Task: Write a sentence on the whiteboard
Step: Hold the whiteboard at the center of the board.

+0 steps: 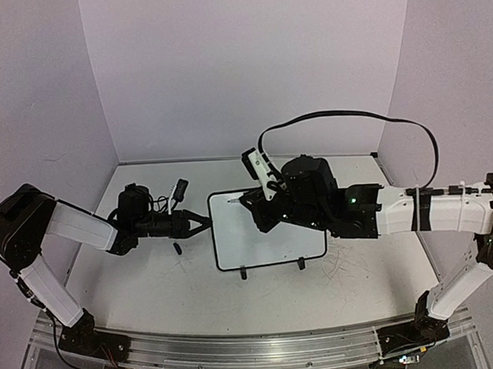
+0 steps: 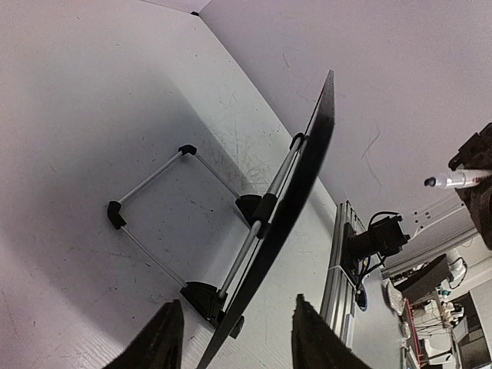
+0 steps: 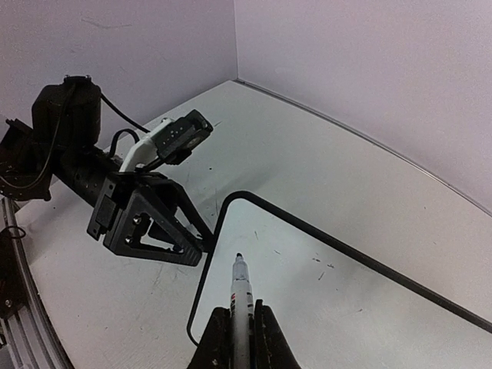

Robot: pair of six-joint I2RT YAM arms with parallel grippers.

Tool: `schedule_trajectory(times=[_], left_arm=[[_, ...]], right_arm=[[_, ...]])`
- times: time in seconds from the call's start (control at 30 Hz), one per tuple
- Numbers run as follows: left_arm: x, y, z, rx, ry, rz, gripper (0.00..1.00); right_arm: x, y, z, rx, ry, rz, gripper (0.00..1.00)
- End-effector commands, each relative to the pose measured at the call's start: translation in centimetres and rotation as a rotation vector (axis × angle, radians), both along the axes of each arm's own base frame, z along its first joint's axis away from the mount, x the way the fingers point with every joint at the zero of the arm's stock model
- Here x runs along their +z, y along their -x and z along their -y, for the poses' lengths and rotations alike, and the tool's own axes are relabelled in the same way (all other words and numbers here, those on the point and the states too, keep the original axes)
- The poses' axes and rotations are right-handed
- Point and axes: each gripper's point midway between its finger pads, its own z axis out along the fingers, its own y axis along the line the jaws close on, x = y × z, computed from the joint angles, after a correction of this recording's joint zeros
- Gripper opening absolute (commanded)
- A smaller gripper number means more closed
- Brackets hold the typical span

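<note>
The whiteboard sits at the middle of the worktop, with its two black feet at its near edge. The left hand is at the whiteboard's left edge with its fingers spread, and a small black object lies on the worktop just beside it. The right hand hangs over the whiteboard's far half, its fingertips lost against its own dark body.

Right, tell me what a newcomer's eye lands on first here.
The small glossy whiteboard with a thin black frame sits in the middle of the scuffed white tabletop, with no writing on it beyond a few specks. The right pincer grips a white marker pen, its tip pointing at the board's far left corner. The left pincer straddles the board's left edge, jaws apart.
</note>
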Motion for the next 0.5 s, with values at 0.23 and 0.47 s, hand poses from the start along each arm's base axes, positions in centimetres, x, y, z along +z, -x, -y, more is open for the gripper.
schedule_trajectory(times=[0.23, 0.47], left_arm=[[2.2, -0.3, 1.4, -0.097, 0.06, 0.137, 0.26], [2.1, -0.3, 1.6, -0.114, 0.061, 0.153, 0.16]], right_arm=[[1.0, -0.7, -3.1, 0.038, -0.017, 0.04, 0.0], [1.1, -1.0, -3.9, 0.026, -0.005, 0.063, 0.0]])
